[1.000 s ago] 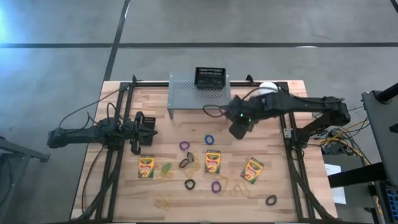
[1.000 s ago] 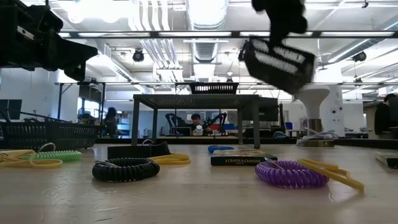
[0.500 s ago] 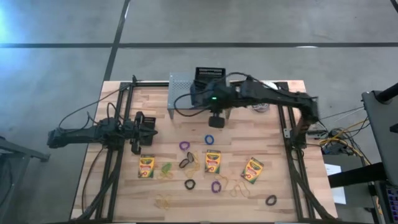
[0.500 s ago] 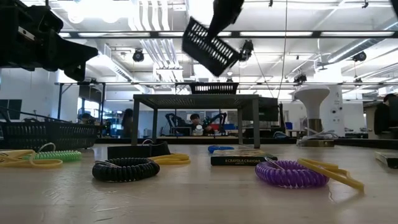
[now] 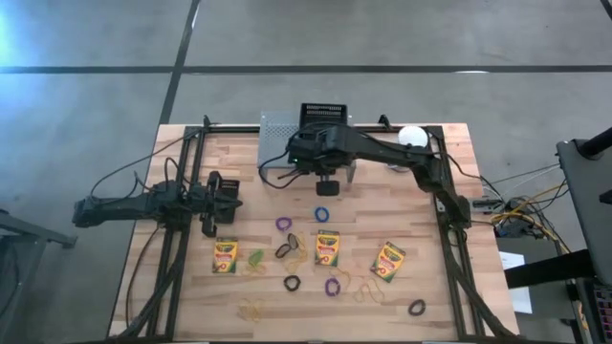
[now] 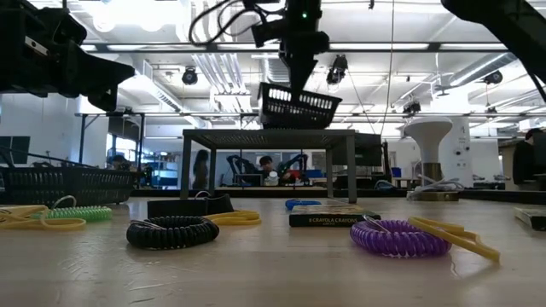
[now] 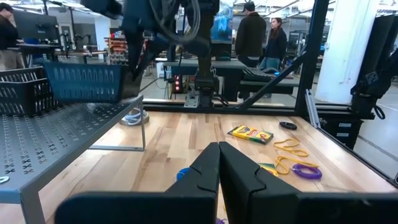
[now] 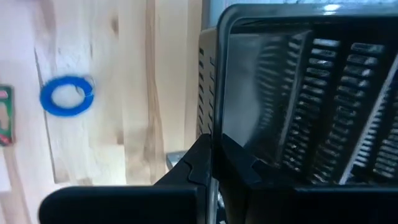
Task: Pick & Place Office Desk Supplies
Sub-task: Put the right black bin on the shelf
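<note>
The right pincer point(image 5: 326, 180) is seen over the near edge of the grey mesh rack point(image 5: 283, 143), at about 12 o'clock on the table point(image 5: 449, 287) in the high view. Its fingers are clamped on the rim of a black basket point(image 6: 295, 107), which in the low view is held just above the rack top, roughly level. A second black basket point(image 5: 323, 118) stands on the rack's far side. A white-domed round object point(image 5: 412, 136) lies at about 1 o'clock.

The left pincer point(image 5: 209, 202) is parked at 9 o'clock, well apart from the supplies; in the left wrist view its fingers point(image 7: 207, 174) are pressed together with nothing between them.

The supplies all lie on the table at the 6 o'clock side. Three crayon boxes point(image 5: 226, 256) point(image 5: 327, 247) point(image 5: 387, 261) are spread in a row. A blue loop band point(image 5: 322, 214) lies nearest the rack, with a purple loop band point(image 5: 283, 224) beside it. A green loop band point(image 5: 255, 257), a black loop band point(image 5: 292, 283) and another purple one point(image 5: 332, 286) lie among tan rubber bands point(image 5: 252, 308). Another black band point(image 5: 417, 308) lies at 5 o'clock.
</note>
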### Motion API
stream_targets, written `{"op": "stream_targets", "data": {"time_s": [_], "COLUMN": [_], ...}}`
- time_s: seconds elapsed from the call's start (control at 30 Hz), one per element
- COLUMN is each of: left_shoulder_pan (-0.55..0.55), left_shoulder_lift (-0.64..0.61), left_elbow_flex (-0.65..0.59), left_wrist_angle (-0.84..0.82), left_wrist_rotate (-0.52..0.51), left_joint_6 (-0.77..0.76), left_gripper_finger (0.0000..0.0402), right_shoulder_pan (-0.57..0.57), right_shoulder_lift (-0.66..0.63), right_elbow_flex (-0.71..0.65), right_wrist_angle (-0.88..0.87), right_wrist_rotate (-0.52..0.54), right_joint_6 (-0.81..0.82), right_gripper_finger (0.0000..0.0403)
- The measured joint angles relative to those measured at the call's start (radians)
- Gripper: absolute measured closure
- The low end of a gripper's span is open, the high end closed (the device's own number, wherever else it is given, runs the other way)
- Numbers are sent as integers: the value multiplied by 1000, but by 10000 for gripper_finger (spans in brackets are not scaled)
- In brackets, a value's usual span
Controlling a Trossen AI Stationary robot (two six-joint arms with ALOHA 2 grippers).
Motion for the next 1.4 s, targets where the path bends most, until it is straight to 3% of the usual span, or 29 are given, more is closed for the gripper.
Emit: {"op": "stream_targets", "data": {"time_s": [0.63,0.93,1.03,1.4], "left_shoulder_pan": [0,0,0,0], "left_shoulder_lift": [0,0,0,0], "left_elbow_flex": [0,0,0,0], "left_wrist_angle": [0,0,0,0], "left_wrist_rotate": [0,0,0,0], "left_joint_6": [0,0,0,-1], "left_gripper_finger": [386,386,386,386], "right_shoulder_pan": [-4,-5,-4,-3], "right_shoulder_lift": [26,28,23,-6], "right_elbow_flex": [-8,-8,-8,-7], "right_wrist_angle": [8,10,10,16], "right_wrist_rotate": [3,5,49,73], "right_joint_6": [38,49,86,155], "right_gripper_finger": [388,326,307,276]}}
